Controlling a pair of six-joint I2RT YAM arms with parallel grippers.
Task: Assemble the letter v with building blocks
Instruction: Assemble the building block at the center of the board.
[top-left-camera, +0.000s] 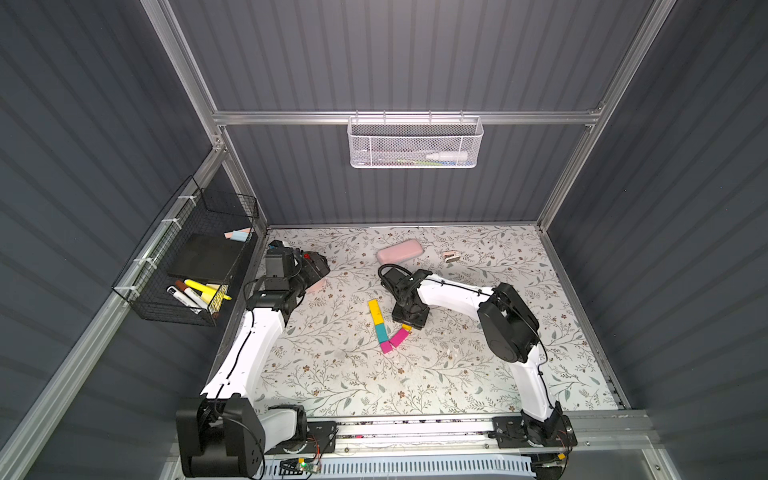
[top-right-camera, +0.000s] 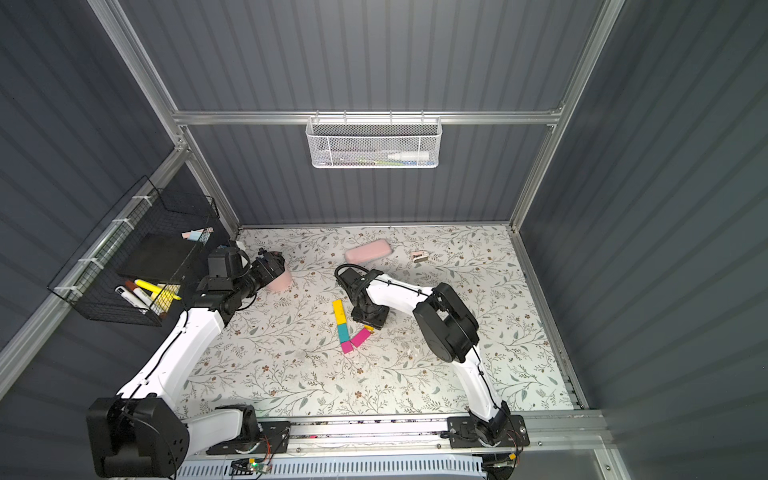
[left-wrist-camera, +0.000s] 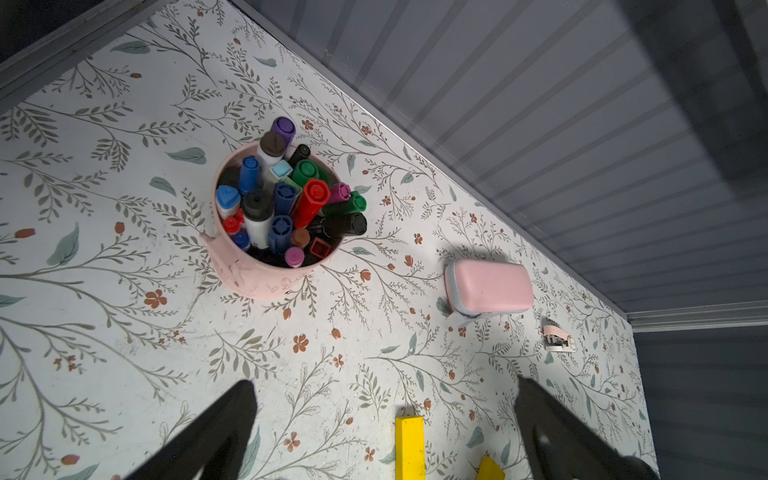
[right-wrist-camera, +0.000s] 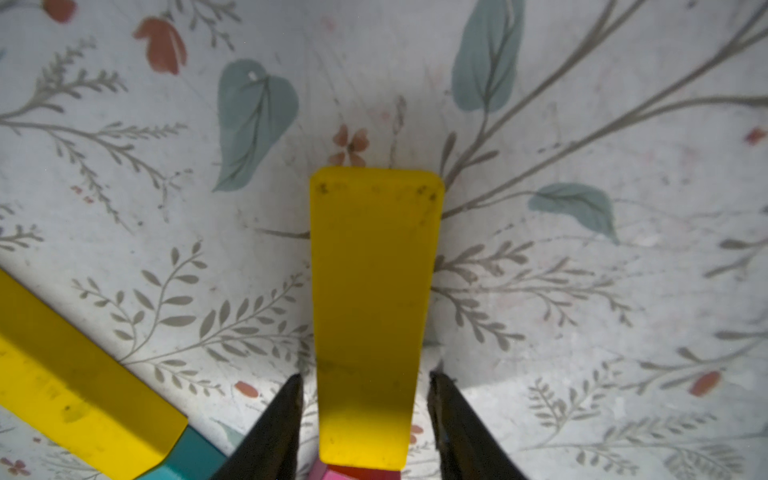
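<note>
The letter V lies near the middle of the white flowery table top; its tip is a small magenta cube-like block at the 6 o'clock end; one side runs toward 11 o'clock, a teal flat block then a long yellow flat block, end to end; the other side runs toward 2 o'clock, a magenta flat block then a second long yellow flat block, mostly hidden under the right claw in both top views. The right claw points down over that second yellow block; its two black fingers stand one on each side of it, narrow, with a thin strip of table showing on both sides, so it is not squeezing the block; the block lies flat on the table. The left claw is spread wide and holds nothing; it hangs at about 10 o'clock from the V, well apart from it, near a round pink cup full of marker pens. A pale pink rounded case lies at 12 o'clock from the V, near the back wall; a tiny pink and white clip-like thing lies at 3 o'clock from the case.
</note>
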